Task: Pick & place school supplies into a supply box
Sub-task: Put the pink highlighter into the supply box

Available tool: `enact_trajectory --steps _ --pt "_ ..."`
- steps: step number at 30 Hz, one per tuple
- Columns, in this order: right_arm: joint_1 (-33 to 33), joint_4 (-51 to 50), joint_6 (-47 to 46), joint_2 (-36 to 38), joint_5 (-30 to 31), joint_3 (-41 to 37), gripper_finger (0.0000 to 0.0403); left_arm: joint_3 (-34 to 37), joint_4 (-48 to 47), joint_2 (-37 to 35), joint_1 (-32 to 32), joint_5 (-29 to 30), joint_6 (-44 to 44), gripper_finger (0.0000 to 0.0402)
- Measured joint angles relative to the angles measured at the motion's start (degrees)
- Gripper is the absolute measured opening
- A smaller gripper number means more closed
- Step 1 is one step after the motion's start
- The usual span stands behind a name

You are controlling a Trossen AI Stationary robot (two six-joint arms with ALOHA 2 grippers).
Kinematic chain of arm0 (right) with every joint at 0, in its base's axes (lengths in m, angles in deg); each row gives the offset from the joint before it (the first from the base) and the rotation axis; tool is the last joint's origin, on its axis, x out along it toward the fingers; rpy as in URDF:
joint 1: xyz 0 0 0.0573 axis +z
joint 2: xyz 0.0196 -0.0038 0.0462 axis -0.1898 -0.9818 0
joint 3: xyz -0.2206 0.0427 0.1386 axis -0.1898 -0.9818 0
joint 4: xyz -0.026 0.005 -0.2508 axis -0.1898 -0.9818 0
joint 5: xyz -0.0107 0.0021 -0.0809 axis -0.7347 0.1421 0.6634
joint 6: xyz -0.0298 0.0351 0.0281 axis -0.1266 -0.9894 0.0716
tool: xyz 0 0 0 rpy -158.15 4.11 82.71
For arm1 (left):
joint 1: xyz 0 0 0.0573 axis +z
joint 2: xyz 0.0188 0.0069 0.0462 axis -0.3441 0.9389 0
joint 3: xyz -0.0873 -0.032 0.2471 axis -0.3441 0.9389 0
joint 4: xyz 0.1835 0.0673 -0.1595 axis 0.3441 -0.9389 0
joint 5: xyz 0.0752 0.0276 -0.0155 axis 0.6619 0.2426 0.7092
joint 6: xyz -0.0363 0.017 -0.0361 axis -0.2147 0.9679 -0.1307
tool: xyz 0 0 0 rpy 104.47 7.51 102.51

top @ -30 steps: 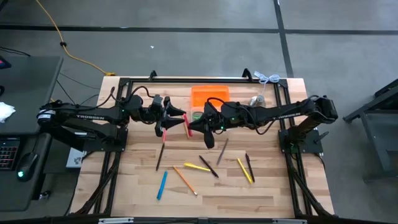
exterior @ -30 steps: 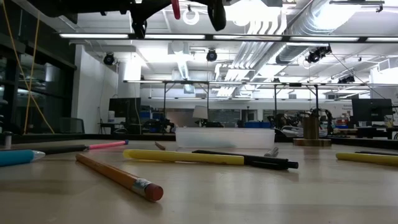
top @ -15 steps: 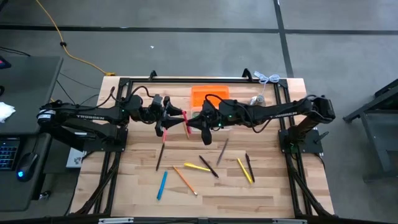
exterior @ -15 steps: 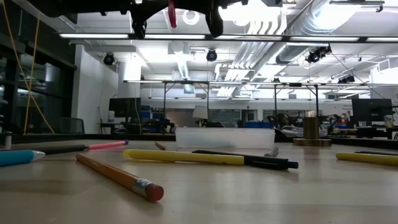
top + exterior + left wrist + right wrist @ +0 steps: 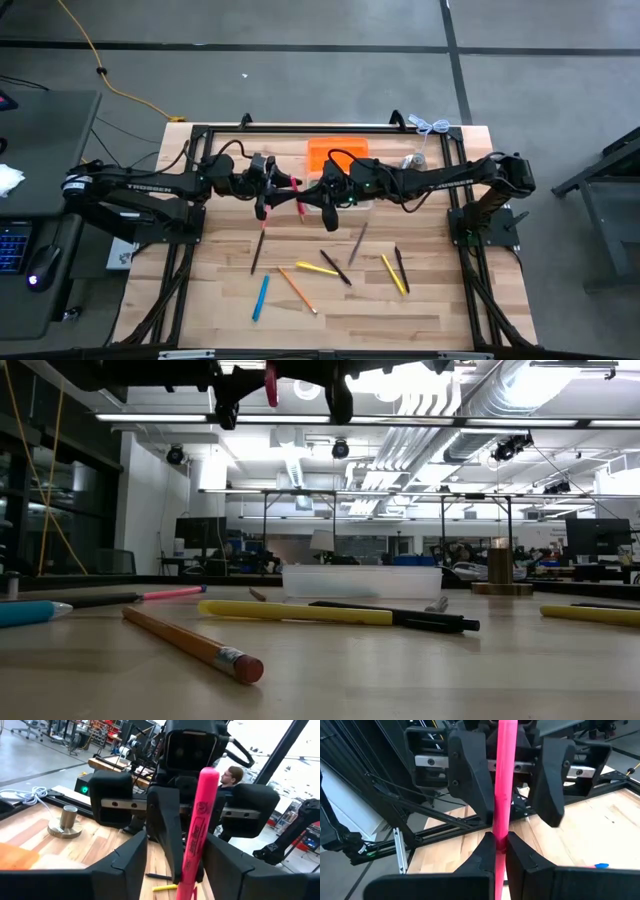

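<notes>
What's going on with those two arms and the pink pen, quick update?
Right gripper shut on pink pen, held above the table. Left gripper open around it, not clamped. Supply box just behind. Nothing in the way.

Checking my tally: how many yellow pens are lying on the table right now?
2. One yellow pen lies near the middle; the other lies farther toward the right side. More could hide under the arms.

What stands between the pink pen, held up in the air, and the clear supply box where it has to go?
Nothing visible. The right gripper is shut on the pink pen above the table, and the left gripper has open fingers on either side of it. The supply box lies just behind, partly under the right arm.
</notes>
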Motion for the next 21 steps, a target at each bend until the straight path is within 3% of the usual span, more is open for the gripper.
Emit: enact_trajectory --steps 5,13,21 --pt "0.0 -0.2 0.0 0.0 0.1 0.0 0.0 0.0 0.4 0.0 0.0 0.0 1.2 0.0149" --pt "0.0 -0.6 -0.2 0.0 0.3 0.0 0.0 0.0 0.4 0.0 0.0 -1.2 1.8 0.0032" --pt "0.0 -0.6 -0.2 0.0 0.0 0.0 0.0 0.0 0.3 0.0 0.0 -1.6 1.5 0.004"
